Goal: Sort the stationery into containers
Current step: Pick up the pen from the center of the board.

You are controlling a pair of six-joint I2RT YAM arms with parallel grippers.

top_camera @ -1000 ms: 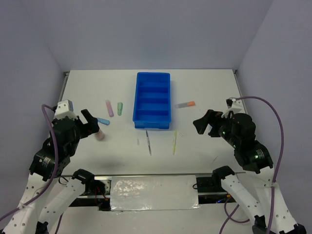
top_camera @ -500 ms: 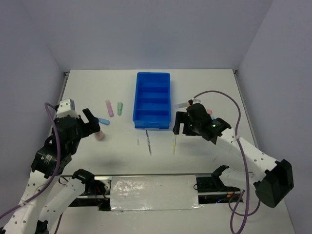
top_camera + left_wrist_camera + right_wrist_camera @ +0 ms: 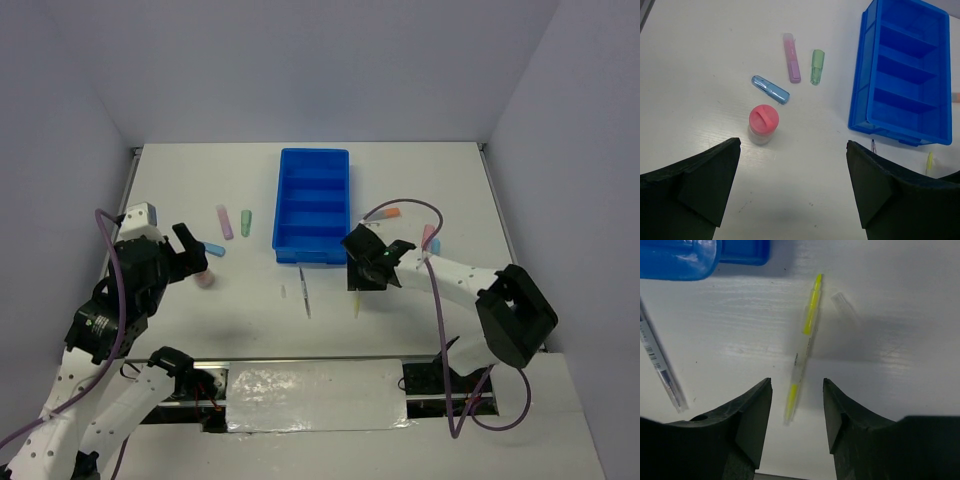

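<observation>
A: Yellow pen (image 3: 805, 347), where?
B: Flat on the table (image 3: 200, 170), just near of the tray (image 3: 283, 205) at its near right corner, lying near-to-far. Grey pen (image 3: 304, 292) is to its left, apart.

A: Step?
B: Reach for a first pick, I'd say. The compartments look bare and every item I can see is on the table. Right gripper (image 3: 370, 268) hangs over the yellow pen with its fingers spread. The pen's near half is in the gap, touching neither.

A: Next move?
B: My read: straight down, then pinch across the barrel. The pen is thin and flat, so the tips likely need to reach the surface or they close above it. Then lift and carry it far-left to a compartment.

A: Left gripper (image 3: 793, 145)?
B: Wide apart, holding nothing, over the left side. Pink-capped piece (image 3: 763, 125) is just beyond its tips.

A: View differences?
B: Only the right wrist shows the pen centred between the fingers, plus a small clear bit (image 3: 842, 302) right of its far tip. In the top view the gripper covers the pen's far part. The left wrist gives the left group sharply: pink marker (image 3: 791, 65), green marker (image 3: 817, 66), blue marker (image 3: 770, 89). Only the top view shows most of the orange-grey marker (image 3: 382, 213) and a pink piece (image 3: 428, 236) right of the tray. Gripper height over the table: cannot tell.
</observation>
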